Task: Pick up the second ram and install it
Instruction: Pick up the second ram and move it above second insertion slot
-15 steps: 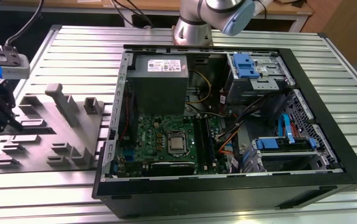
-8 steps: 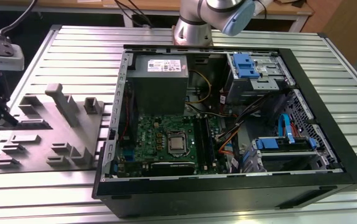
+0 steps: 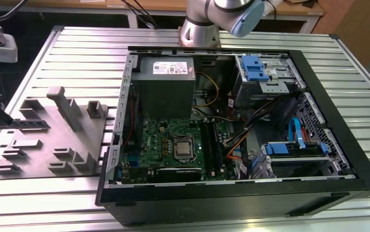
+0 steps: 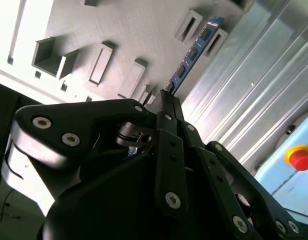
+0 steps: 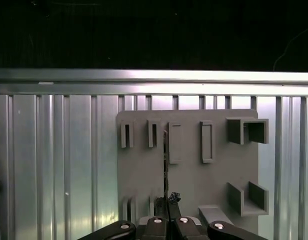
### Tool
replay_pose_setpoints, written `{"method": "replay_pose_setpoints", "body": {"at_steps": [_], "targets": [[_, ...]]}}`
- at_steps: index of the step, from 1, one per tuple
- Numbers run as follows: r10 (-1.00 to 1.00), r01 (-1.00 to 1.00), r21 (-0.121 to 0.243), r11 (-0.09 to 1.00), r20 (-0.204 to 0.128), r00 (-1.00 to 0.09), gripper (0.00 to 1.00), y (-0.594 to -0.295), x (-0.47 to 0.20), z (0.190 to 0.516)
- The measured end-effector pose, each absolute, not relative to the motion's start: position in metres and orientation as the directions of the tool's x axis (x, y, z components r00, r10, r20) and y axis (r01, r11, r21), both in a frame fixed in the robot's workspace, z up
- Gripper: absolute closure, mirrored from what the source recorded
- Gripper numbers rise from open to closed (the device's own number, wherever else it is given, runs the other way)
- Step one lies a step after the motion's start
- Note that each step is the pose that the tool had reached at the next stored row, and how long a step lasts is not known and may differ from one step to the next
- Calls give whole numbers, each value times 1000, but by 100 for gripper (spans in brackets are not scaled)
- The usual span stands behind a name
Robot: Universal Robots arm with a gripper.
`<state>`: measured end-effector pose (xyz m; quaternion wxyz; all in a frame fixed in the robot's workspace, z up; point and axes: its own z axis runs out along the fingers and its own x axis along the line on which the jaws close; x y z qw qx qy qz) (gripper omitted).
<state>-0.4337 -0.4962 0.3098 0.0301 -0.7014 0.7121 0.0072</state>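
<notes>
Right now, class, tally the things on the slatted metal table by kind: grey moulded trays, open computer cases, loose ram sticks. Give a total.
grey moulded tray: 1
open computer case: 1
second ram: 1
Total: 3

One computer case (image 3: 236, 193), one grey tray (image 3: 46, 141), one ram stick (image 4: 194, 50).

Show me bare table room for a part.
Free: table slats between the grey tray and the far edge; the strip on the exterior view's right of the case. Crowded: the tray around the gripper and second ram; the case.
</notes>
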Motion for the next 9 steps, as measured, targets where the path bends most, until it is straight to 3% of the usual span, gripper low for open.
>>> {"method": "replay_pose_setpoints", "body": {"at_steps": [9], "targets": [[-998,-999,-37,19,-62,-17,89,-496,-434,329]]}}
